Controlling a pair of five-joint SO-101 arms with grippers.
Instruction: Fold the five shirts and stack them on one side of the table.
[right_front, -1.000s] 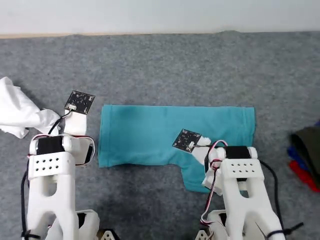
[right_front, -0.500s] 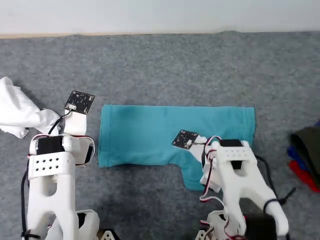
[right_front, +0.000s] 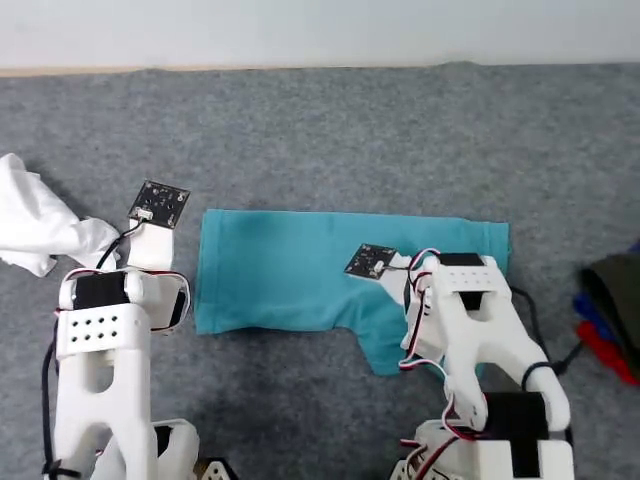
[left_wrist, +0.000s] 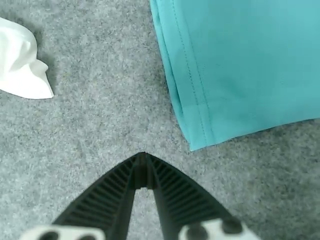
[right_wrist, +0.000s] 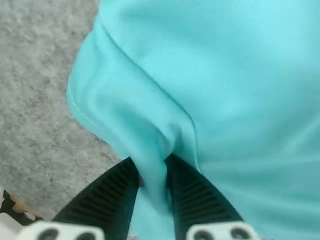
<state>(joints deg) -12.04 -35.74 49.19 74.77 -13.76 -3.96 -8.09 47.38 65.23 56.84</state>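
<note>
A teal shirt (right_front: 290, 270) lies spread flat in the middle of the grey table (right_front: 330, 140). My right gripper (right_wrist: 152, 172) is shut on a raised fold of this teal shirt (right_wrist: 225, 75), near its front flap by the edge. The right arm (right_front: 470, 320) covers that spot in the high view. My left gripper (left_wrist: 144, 159) is shut and holds nothing. It hovers over bare table just off the near left corner of the teal shirt (left_wrist: 240, 65). A crumpled white shirt (right_front: 35, 225) lies at the far left, beside the left arm (right_front: 110, 310).
A pile of dark, blue and red garments (right_front: 608, 305) sits at the table's right edge. The white shirt (left_wrist: 22, 65) lies apart from the teal one, with bare table between them. A pale wall (right_front: 320, 30) borders the far side.
The right arm has closed its gripper on the teal shirt, and the shirt's front flap has shifted slightly with it. The left arm has not moved.
</note>
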